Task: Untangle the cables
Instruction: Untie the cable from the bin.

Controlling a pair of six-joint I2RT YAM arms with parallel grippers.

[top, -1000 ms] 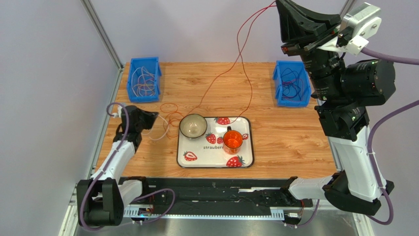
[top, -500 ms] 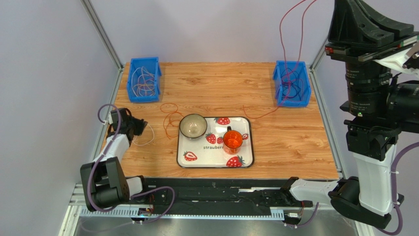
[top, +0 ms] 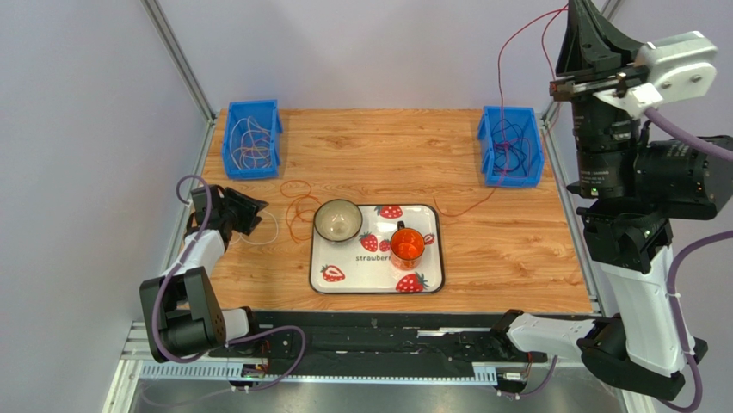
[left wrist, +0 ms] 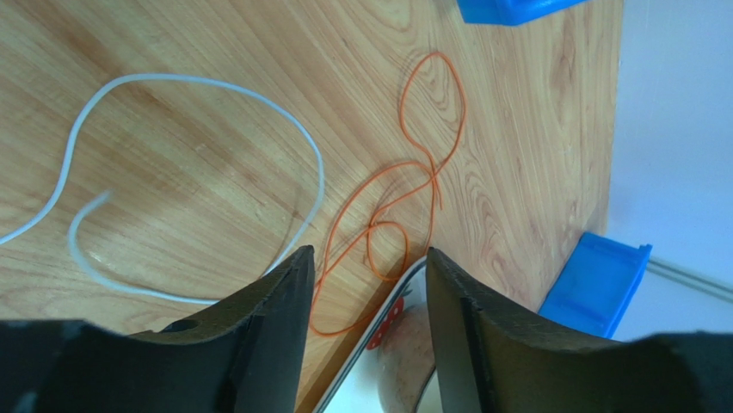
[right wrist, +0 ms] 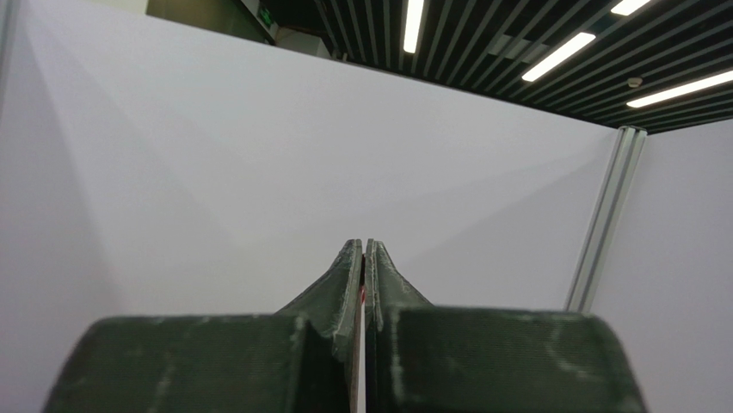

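Note:
My left gripper [top: 249, 213] is low over the table's left side, open, with nothing between its jaws. In the left wrist view the gripper [left wrist: 366, 280] frames a white cable [left wrist: 198, 82] and an orange cable [left wrist: 430, 163], both lying loose on the wood. From above, the white cable [top: 276, 227] curls just right of the fingers, and the orange cable [top: 297, 209] lies beyond it. My right gripper [top: 572, 7] is raised high at the back right, shut on a red cable [top: 500, 82] that hangs down into the right bin and trails onto the table. A red sliver shows between the jaws of this gripper [right wrist: 363, 249].
A left blue bin [top: 252, 138] holds pale cables. A right blue bin [top: 510, 146] holds dark and purple ones. A strawberry tray [top: 378, 275] carries a bowl [top: 337, 220] and an orange cup [top: 407, 244]. Frame posts stand at both back corners.
My left gripper has opened and the white cable lies free. The right arm swung right with the red cable, which now hangs over the right bin.

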